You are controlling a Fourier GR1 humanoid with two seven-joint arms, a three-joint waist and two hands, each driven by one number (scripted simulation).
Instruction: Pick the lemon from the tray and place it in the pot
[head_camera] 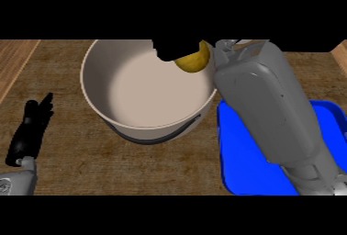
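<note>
A yellow lemon (193, 60) hangs over the far right rim of the large white pot (102, 105), with my right hand (173, 48) curled round it from the left and above, hiding most of the fruit. The right forearm reaches up across the blue tray (237, 156), which lies to the right of the pot with its middle hidden by the arm. The pot's pale inside shows nothing in it. My left hand (30, 131) rests open at the lower left, fingers straight and pointing up, apart from the pot.
The brown counter top spreads round the pot. A lighter wooden strip (13, 64) runs along the far left, and a wooden corner (341, 50) shows at the upper right.
</note>
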